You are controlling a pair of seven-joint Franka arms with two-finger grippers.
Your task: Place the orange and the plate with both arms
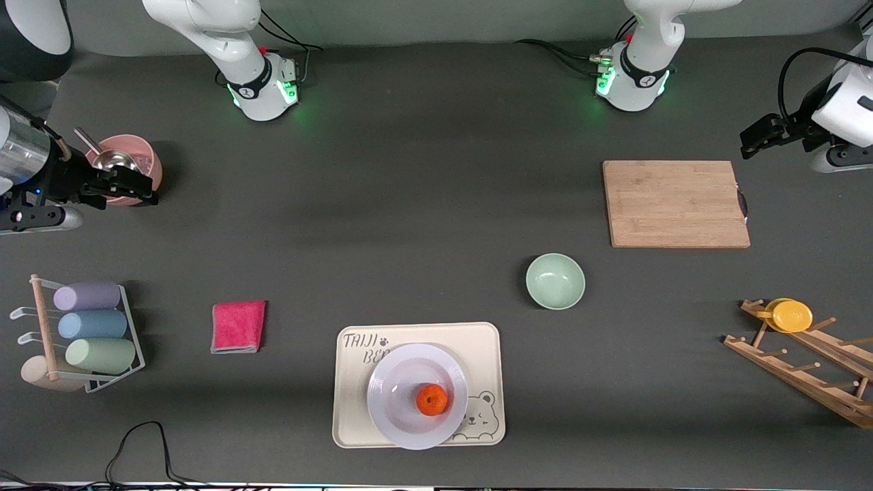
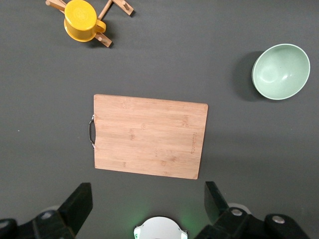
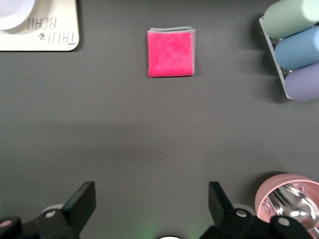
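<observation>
The small bright orange [image 1: 432,399] lies in the well of the white plate [image 1: 392,382]. The plate rests on the cream bear-printed tray [image 1: 354,426] near the front camera's edge of the table. A sliver of the plate [image 3: 11,7] and the tray's corner [image 3: 50,35] show in the right wrist view. My left gripper [image 1: 752,140] is open and empty, up over the left arm's end of the table beside the cutting board; its wrist view [image 2: 148,199] looks down on the board. My right gripper [image 1: 144,188] is open and empty over the pink bowl; it also shows in its wrist view [image 3: 152,199].
A wooden cutting board [image 1: 675,203] and a pale-green bowl [image 1: 555,281] lie toward the left arm's end. A wooden rack with a yellow cup [image 1: 791,316] stands there too. A pink cloth [image 1: 238,326], a cup rack [image 1: 89,334] and a pink bowl with a metal ladle [image 1: 129,158] are at the right arm's end.
</observation>
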